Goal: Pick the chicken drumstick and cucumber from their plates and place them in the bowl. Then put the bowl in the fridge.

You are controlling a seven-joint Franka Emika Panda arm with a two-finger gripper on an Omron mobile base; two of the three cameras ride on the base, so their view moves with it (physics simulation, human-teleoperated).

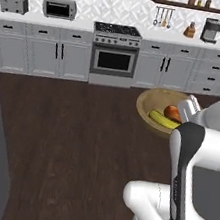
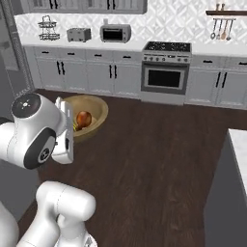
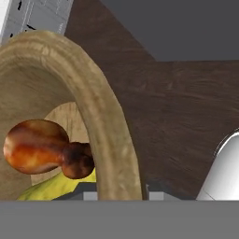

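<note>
We take this for a home kitchen. Far beyond the tool, a run of grey panelled cabinets (image 1: pixel 40 52) with black handles lines the back wall, under a pale tabletop (image 1: pixel 46 19). Set into that run: a steel range (image 1: pixel 115 52) with gas burners and an oven window. On the tabletop stand a toaster (image 1: pixel 14 4) and a microwave oven (image 1: pixel 59 8), with a coffee machine (image 1: pixel 212 31) further along. A wall shelf (image 1: pixel 200 7) carries jars, and utensils (image 1: pixel 164 17) hang below it against patterned white tile. Dark wood plank floor (image 1: pixel 67 135) underfoot.
</note>
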